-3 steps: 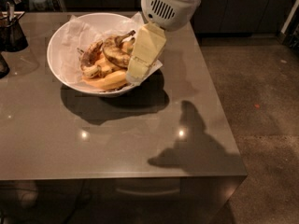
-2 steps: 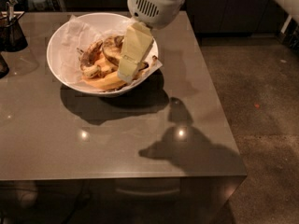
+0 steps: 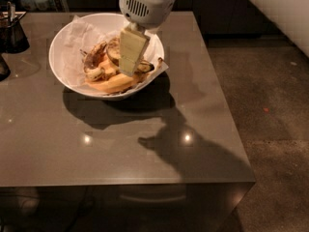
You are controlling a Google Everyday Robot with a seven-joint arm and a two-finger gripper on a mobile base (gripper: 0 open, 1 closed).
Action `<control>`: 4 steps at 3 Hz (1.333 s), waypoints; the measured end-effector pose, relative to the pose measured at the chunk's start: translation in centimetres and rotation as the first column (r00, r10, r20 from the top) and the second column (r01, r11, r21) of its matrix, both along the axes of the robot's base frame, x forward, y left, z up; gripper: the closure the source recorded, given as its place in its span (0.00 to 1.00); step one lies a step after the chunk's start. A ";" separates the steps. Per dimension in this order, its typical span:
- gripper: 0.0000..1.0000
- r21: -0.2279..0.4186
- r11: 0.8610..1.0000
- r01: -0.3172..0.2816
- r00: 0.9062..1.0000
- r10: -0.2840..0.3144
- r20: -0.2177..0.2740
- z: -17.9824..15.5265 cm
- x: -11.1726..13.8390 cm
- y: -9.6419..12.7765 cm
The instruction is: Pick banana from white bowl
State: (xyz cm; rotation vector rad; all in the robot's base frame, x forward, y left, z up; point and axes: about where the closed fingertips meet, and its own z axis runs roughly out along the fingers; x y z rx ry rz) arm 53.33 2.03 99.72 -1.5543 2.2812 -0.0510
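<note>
The white bowl (image 3: 65, 42), lined with crumpled white paper, stands on the far left part of the grey table. It holds several bananas. A dark brown-black banana (image 3: 94, 58) lies left of centre, and a cleaner yellow-orange banana (image 3: 113, 83) lies along the front. My gripper (image 3: 128, 70) hangs from its white wrist (image 3: 147, 4) and is still above the bowl. Its tip is just right of the dark banana and over the fruit pile. It hides part of the fruit behind it.
A dark container (image 3: 12, 30) with utensils stands at the far left edge, with another dark object (image 3: 2, 66) below it. The table's right edge (image 3: 227, 105) drops to a dark floor (image 3: 270, 110). The arm's shadow falls on the table's front right.
The gripper has moved left, from the bowl's right rim to over the middle of the fruit. The bananas have not visibly moved.
</note>
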 end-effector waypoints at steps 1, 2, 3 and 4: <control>0.29 -0.014 0.999 0.031 0.999 -0.031 -0.009 -0.5 1.4 0.0; 0.31 -0.028 0.998 0.051 0.998 -0.051 -0.022 -1.1 2.5 0.3; 0.37 -0.041 0.998 0.053 0.998 -0.055 -0.039 -1.9 3.3 1.0; 0.49 -0.042 0.999 0.032 0.997 -0.034 -0.064 -2.5 3.8 1.9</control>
